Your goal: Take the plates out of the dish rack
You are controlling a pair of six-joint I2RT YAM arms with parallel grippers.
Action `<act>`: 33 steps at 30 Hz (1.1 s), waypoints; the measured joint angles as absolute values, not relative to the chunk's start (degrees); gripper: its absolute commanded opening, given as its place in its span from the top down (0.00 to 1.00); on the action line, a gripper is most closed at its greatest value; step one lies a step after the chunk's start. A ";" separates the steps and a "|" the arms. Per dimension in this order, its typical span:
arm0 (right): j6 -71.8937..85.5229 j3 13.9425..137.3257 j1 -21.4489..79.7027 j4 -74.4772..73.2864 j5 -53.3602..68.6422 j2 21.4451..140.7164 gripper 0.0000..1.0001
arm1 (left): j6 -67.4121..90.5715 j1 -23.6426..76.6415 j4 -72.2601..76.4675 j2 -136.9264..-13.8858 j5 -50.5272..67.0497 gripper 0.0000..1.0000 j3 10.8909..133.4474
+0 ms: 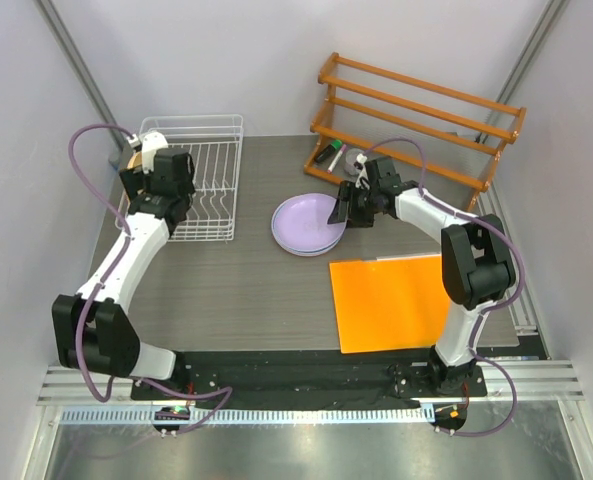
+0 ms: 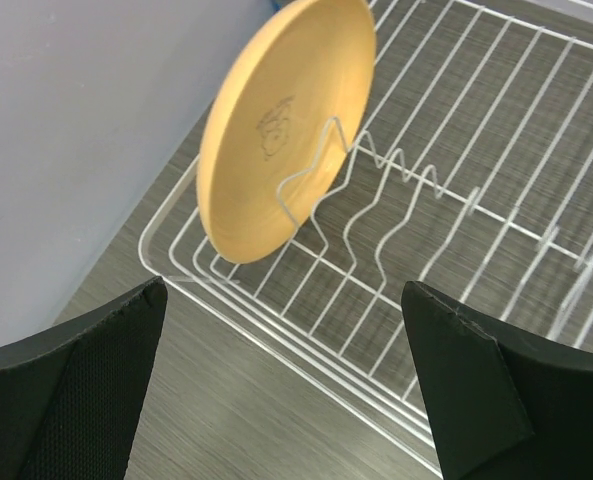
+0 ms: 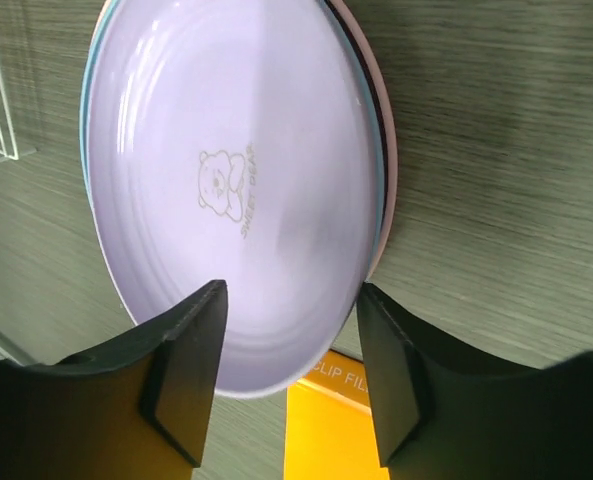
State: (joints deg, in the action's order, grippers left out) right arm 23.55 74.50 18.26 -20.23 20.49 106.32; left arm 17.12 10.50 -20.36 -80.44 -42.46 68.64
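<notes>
Left gripper (image 1: 139,165) sits over the left end of the white dish rack (image 1: 214,175), with a sliver of yellow-orange plate (image 1: 133,160) showing beside it. Lavender plate (image 1: 301,222) tops a stack mid-table. Right gripper (image 1: 341,210) is at its right rim. Orange sheet (image 1: 391,300) lies flat by the right arm, wooden shelf rack (image 1: 416,115) back right.

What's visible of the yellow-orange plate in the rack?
Round, shallow yellow-orange plate, matte plastic by its look, with a faint line drawing near the middle. It stands on edge, tilted, at the wall-side end of the white wire dish rack, propped against a wire divider loop. Only the rack's wires touch it; the open left claw hangs short of it.
</notes>
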 measured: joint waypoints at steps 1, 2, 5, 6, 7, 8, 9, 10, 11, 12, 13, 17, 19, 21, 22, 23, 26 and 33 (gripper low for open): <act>23.31 74.50 18.26 -20.43 20.49 106.32 0.36 | 17.10 9.65 -20.34 -80.71 -42.41 0.01 68.64; 22.94 74.50 18.26 -20.73 20.29 106.26 0.36 | 17.12 9.06 -20.34 -80.93 -42.37 0.00 68.64; 21.96 74.50 18.26 -22.65 18.24 105.27 0.34 | 17.21 6.59 -20.27 -82.56 -41.93 0.00 68.75; 21.50 74.50 18.26 -23.40 16.88 104.44 0.32 | 17.26 5.74 -20.14 -83.33 -41.78 0.01 68.77; 21.04 74.48 18.26 -24.16 15.66 103.48 0.31 | 17.28 5.04 -20.03 -83.92 -41.56 0.01 68.77; 20.62 74.48 18.26 -24.88 14.35 102.26 0.30 | 17.28 4.21 -19.94 -84.71 -41.30 0.01 68.82; 20.18 74.48 18.26 -25.43 13.10 100.82 0.30 | 17.30 3.53 -19.97 -85.52 -41.19 0.00 69.01; 19.79 74.48 18.26 -25.78 12.14 99.37 0.30 | 17.28 2.90 -19.88 -86.39 -41.15 0.01 69.34; 19.55 74.48 18.26 -25.82 11.46 98.19 0.30 | 17.23 2.42 -19.73 -87.20 -41.17 0.01 69.67; 19.16 74.48 18.26 -25.80 10.66 96.68 0.30 | 17.08 2.00 -19.51 -88.07 -41.25 0.01 70.13; 18.96 74.48 18.26 -25.80 10.13 95.77 0.30 | 16.99 1.54 -19.25 -88.88 -41.34 0.00 70.63; 18.06 74.48 18.26 -25.78 9.10 94.13 0.30 | 15.94 0.21 -17.80 -91.48 -41.32 0.00 72.71; 17.80 74.48 18.26 -25.89 9.04 94.76 0.30 | 15.49 -0.99 -17.28 -93.12 -41.34 0.01 74.41; 17.56 74.48 18.24 -25.89 9.02 95.50 0.30 | 14.92 -2.17 -16.62 -94.76 -41.32 0.12 75.81; 17.43 74.48 18.24 -25.93 9.04 95.98 0.30 | 14.72 -2.83 -16.34 -95.57 -41.25 0.15 76.44; 17.30 74.48 18.24 -25.93 9.06 96.51 0.30 | 14.63 -3.44 -16.27 -96.44 -41.01 0.16 77.06; 16.97 74.48 18.24 -26.02 9.08 97.91 0.30 | 14.35 -4.97 -16.05 -98.74 -40.29 0.29 78.17; 16.62 74.48 18.24 -26.39 9.08 98.91 0.31 | 14.33 -6.46 -16.10 -100.99 -37.47 0.86 78.76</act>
State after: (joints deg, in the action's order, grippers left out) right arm 16.62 74.48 18.24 -26.39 9.08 98.91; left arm 14.33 -6.46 -16.10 -100.99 -37.47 78.76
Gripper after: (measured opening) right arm 0.697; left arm 0.386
